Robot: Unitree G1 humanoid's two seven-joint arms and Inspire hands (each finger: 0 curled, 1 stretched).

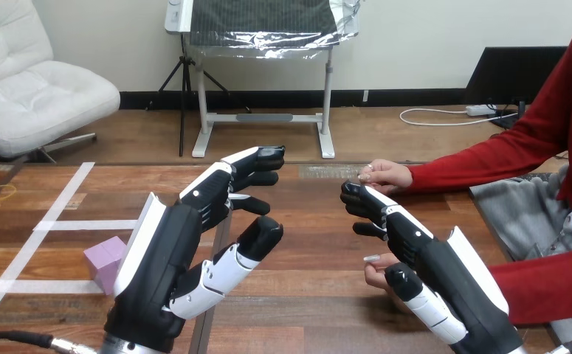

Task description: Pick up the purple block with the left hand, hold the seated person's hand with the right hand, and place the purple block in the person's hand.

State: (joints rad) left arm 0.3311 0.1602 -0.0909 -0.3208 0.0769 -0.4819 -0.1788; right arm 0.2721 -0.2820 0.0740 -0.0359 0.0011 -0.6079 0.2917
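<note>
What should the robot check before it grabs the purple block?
1. Purple block lying free on the table: ok.
2. Left hand open, ready to grasp: ok.
3. Left hand down at the block: not ok, it is raised beside the block and partly hides it.
4. Right hand holding the person's nearer hand: not ok, its fingers look relaxed, right next to that hand.
5. Person's nearer hand turned palm up for the block: cannot tell.

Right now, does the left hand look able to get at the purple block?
Probably yes. The purple block sits on the table close beside the open left hand, partly behind it, with nothing on it or between the two.
</note>
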